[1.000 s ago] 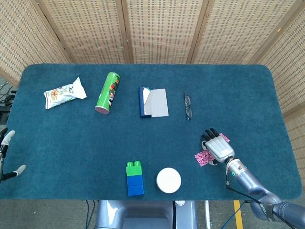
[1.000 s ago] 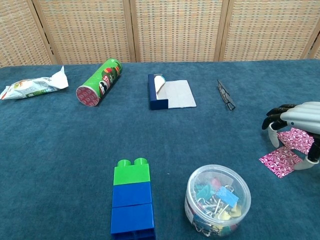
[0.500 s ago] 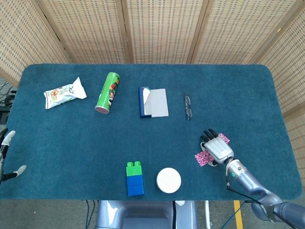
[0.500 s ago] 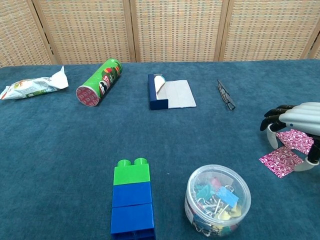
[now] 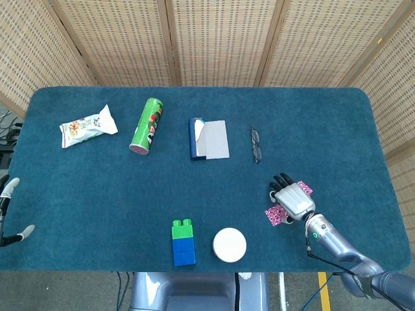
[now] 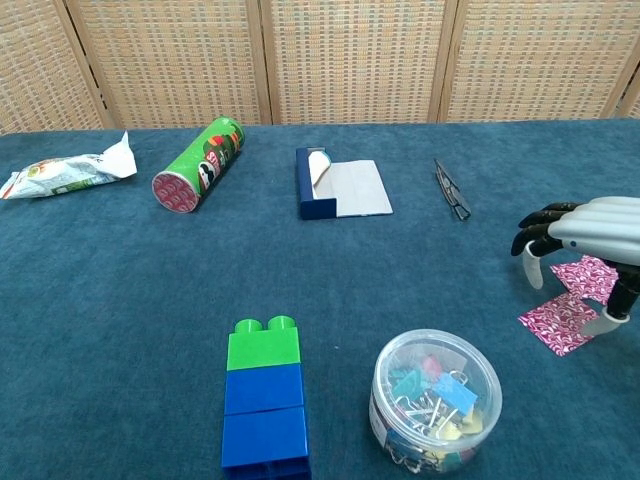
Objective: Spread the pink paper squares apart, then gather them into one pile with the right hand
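Left of the fingers (image 6: 533, 237): clip tub (image 6: 436, 399), brick stack (image 6: 263, 393), notebook (image 6: 341, 187), green can (image 6: 199, 164), snack bag (image 6: 66, 173); eyeglasses (image 6: 451, 189) behind.

The right hand (image 5: 291, 198) hovers palm-down, fingers spread (left hand (image 5: 9, 214) barely visible).

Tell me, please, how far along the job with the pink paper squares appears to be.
Early stage. Two pink paper squares show in the chest view, partly overlapping beside each other, so neither the spreading nor the gathering looks finished. In hand: the right hand hovers over them, fingers curved down, holding nothing. Left: separate the squares fully, then collect them into one pile. The left hand sits idle at the table edge.
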